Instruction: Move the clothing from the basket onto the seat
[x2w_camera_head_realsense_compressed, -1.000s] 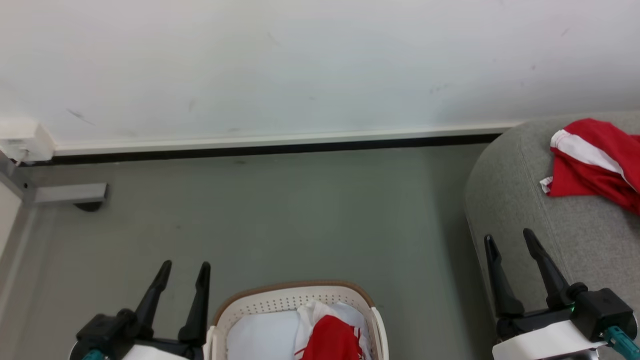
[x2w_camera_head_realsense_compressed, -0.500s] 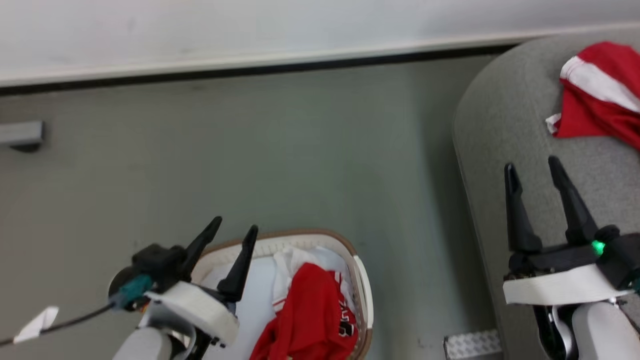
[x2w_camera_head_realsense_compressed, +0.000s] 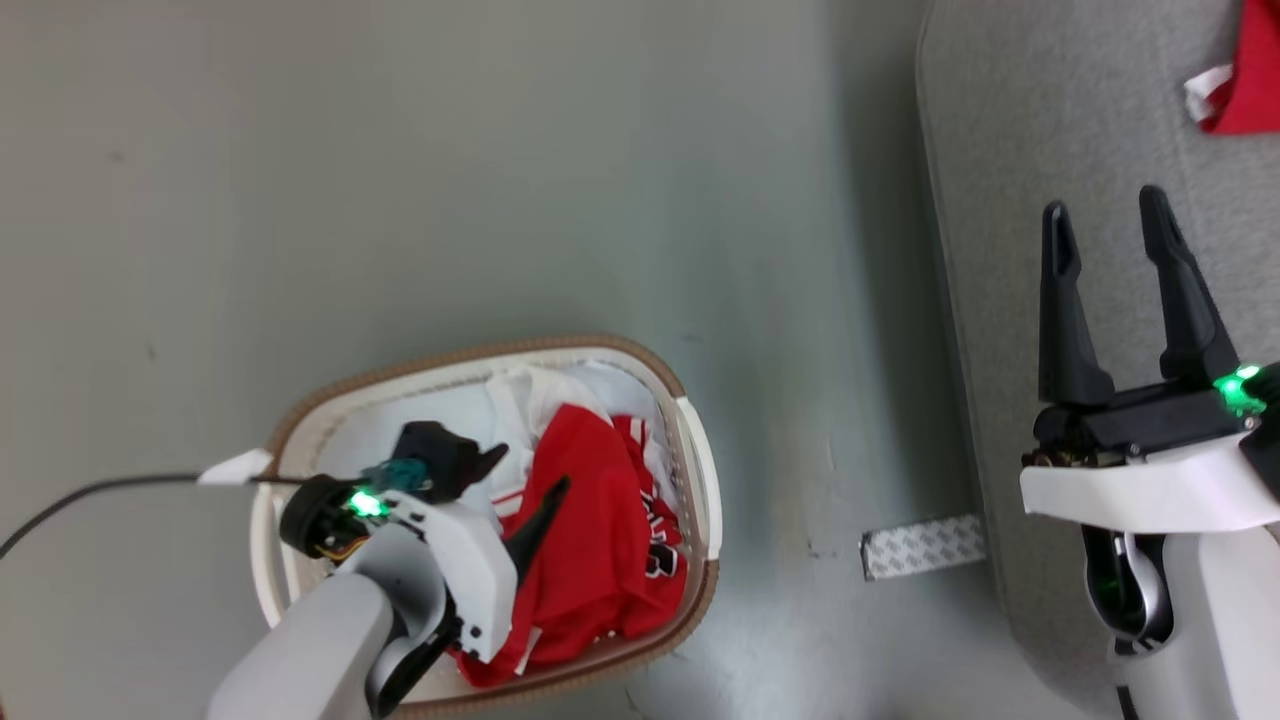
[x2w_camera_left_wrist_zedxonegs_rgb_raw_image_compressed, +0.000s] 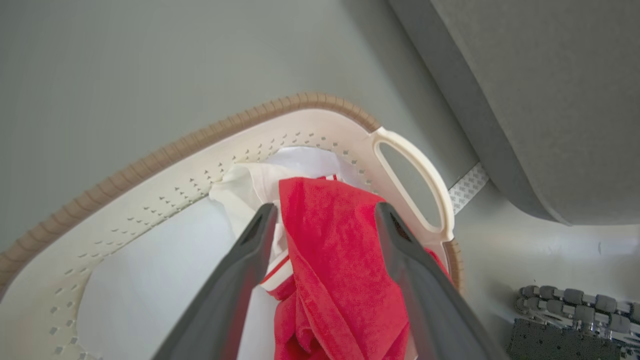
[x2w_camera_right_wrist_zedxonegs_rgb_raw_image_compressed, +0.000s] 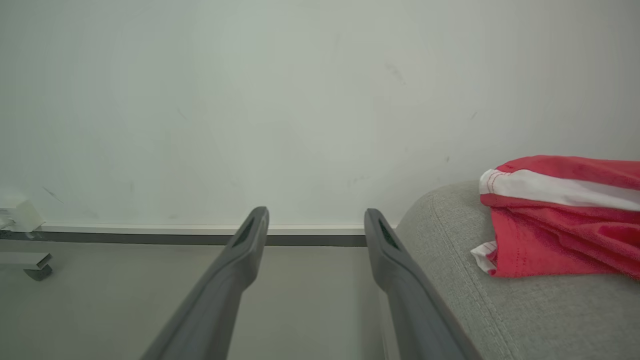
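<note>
Clothing of crumpled red white-trimmed fabric (x2w_camera_left_wrist_zedxonegs_rgb_raw_image_compressed: 335, 260) lies just ahead of our spread left gripper (x2w_camera_left_wrist_zedxonegs_rgb_raw_image_compressed: 325, 207); right gripper (x2w_camera_head_realsense_compressed: 1100, 203), also spread, well apart.

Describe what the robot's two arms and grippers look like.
The left gripper and right gripper each have two long, tapered dark fingers on a black base, above a white wrist block with a green light. Forearms are pale grey. A black cable runs from a teal connector at the left wrist.

Grey-green floor (x2w_camera_head_realsense_compressed: 480, 170), smooth, evenly lit. Textured tape strip (x2w_camera_head_realsense_compressed: 922, 546) stuck on it. White scuffed wall (x2w_camera_right_wrist_zedxonegs_rgb_raw_image_compressed: 300, 100), dark skirting (x2w_camera_right_wrist_zedxonegs_rgb_raw_image_compressed: 125, 238) below.
</note>
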